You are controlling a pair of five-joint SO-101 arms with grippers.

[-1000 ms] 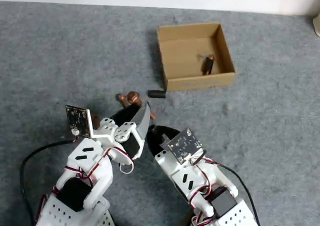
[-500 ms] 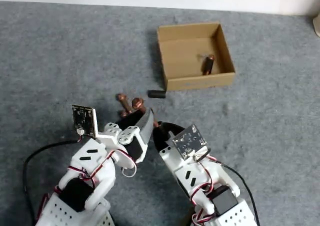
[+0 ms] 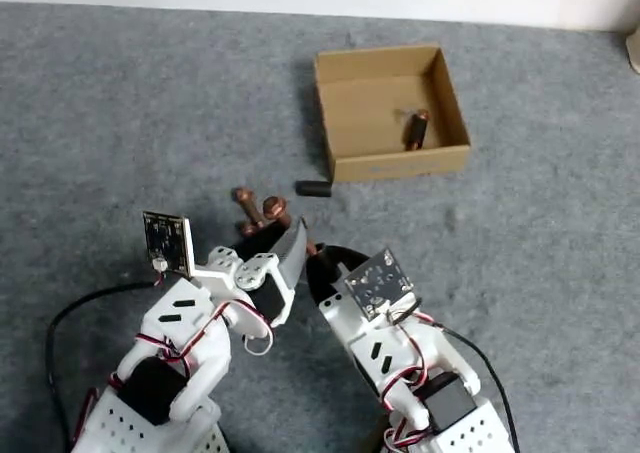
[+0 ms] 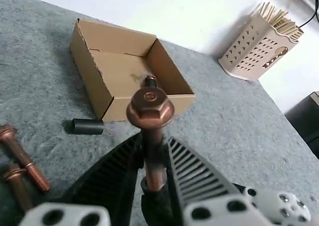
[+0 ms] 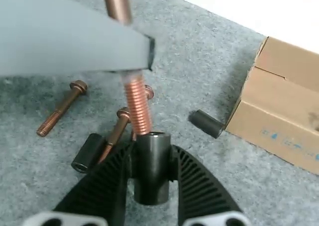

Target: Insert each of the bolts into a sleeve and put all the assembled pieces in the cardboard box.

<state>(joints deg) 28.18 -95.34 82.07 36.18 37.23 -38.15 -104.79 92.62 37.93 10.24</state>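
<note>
My left gripper point(image 4: 153, 142) is shut on a copper bolt point(image 4: 149, 108), head up. In the high view this bolt point(image 3: 277, 211) stands over the left gripper point(image 3: 286, 245), close beside the right gripper point(image 3: 320, 265). My right gripper point(image 5: 151, 153) is shut on a black sleeve point(image 5: 151, 168) held upright. The bolt's threaded end point(image 5: 137, 109) comes down to the sleeve's upper opening. The cardboard box point(image 3: 345, 83) sits farther back, with one assembled piece point(image 3: 416, 130) inside. Loose bolts point(image 5: 60, 109) and a spare sleeve point(image 5: 87, 152) lie on the carpet beneath.
Another loose black sleeve point(image 3: 313, 188) lies just in front of the box's near-left corner. Two loose bolts point(image 3: 243, 200) lie left of the grippers. A perforated holder with sticks point(image 4: 259, 44) stands beyond the box. Grey carpet point(image 3: 120, 123) covers the table.
My left gripper carried the bolt a little nearer and to the right, up to the right gripper's sleeve. The right arm shifted slightly. Nothing moved in the last half second.
</note>
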